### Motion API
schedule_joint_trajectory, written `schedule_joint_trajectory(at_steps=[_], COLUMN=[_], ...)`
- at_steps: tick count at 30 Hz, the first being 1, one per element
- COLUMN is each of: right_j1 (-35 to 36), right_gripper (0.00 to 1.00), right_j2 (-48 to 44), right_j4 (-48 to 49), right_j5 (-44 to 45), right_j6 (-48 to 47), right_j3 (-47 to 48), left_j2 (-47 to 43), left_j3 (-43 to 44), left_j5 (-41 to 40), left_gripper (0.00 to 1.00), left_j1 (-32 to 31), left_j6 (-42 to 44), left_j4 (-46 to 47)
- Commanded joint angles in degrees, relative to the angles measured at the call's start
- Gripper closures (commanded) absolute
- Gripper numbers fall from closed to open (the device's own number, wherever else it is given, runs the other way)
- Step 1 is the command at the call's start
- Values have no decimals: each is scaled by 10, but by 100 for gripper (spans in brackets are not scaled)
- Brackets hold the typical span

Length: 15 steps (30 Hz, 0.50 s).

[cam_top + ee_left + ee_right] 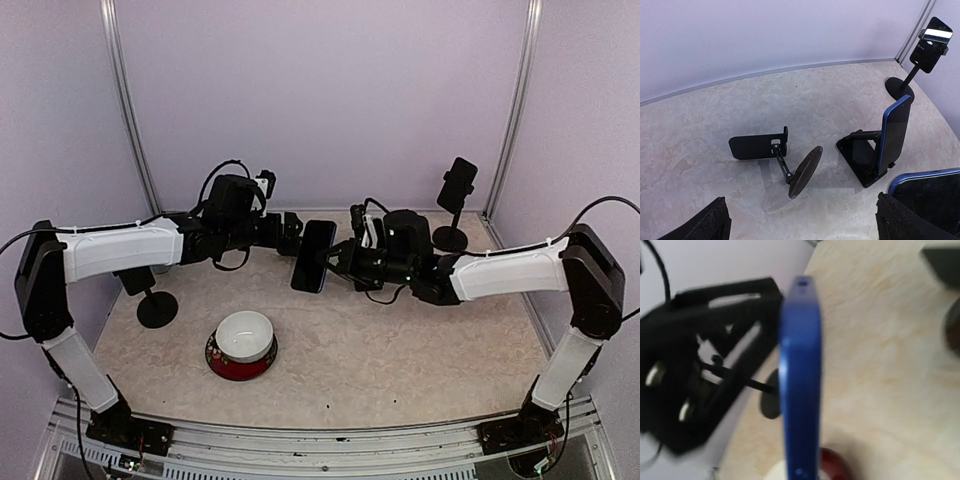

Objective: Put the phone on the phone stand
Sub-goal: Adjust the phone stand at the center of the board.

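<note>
From above, my right gripper (pixel 337 258) was clamped on the black, blue-edged slab phone (pixel 314 256), holding it upright, I judged, to seat it in a cradle. My left gripper (pixel 293 233), fingers wide apart, stood just beside it.

Left wrist: beyond those fingers lay a toppled black round-based phone stand (pixel 775 150), empty.

Right wrist: the phone rose edge-on from my fingers, blurred.

Around it all were the pale marbled tabletop (pixel 400 350) and lilac walls (pixel 320 90).

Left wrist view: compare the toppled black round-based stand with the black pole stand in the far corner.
The toppled black round-based stand lies on its side, holder empty; the black pole stand stands upright, a dark phone clamped on top. Both have round bases and thin stems.
</note>
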Motion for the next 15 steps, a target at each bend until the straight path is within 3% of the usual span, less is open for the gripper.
schedule_joint_trajectory(at_steps=[1, 8, 15], right_j1=[-13, -43, -58], right_gripper=[100, 100, 100], right_j2=[-105, -253, -366], right_j4=[-36, -111, -165], right_j5=[10, 49, 144], right_j6=[-142, -224, -271], right_j3=[-21, -78, -128], left_j2=[47, 110, 177], left_j3=[38, 76, 141], left_j5=[44, 120, 150], left_gripper=[1, 1, 1], left_j1=[18, 44, 48], left_j6=[0, -36, -43], left_j4=[-29, -22, -46])
